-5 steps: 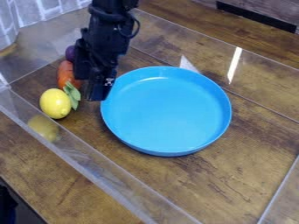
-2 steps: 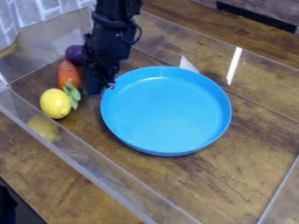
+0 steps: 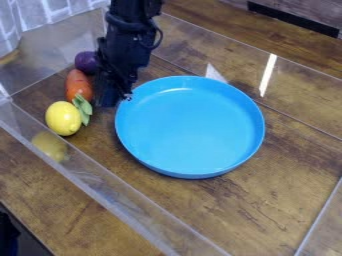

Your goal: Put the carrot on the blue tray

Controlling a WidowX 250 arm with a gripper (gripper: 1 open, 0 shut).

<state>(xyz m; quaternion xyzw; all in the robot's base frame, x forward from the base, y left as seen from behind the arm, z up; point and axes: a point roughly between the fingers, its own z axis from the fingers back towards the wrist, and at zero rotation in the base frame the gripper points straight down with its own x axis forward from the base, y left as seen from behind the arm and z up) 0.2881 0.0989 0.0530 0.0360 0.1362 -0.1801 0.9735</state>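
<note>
The end effector [image 3: 110, 97], spread wide a second ago, is now clamping shut beside the carrot [image 3: 80, 84], lying at the tray's [image 3: 189, 125] nine o'clock on the tabletop [image 3: 254, 215]; whether it is gripping the carrot is unclear, lifting likely following.

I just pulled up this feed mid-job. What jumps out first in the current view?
The big blue tray dominates the middle of the wooden table and has nothing in it. To its left the black gripper is down and shut beside the carrot; whether it actually grips the carrot cannot be told from here. A yellow lemon sits just in front of the carrot, and a purple eggplant peeks out behind the arm.
</note>
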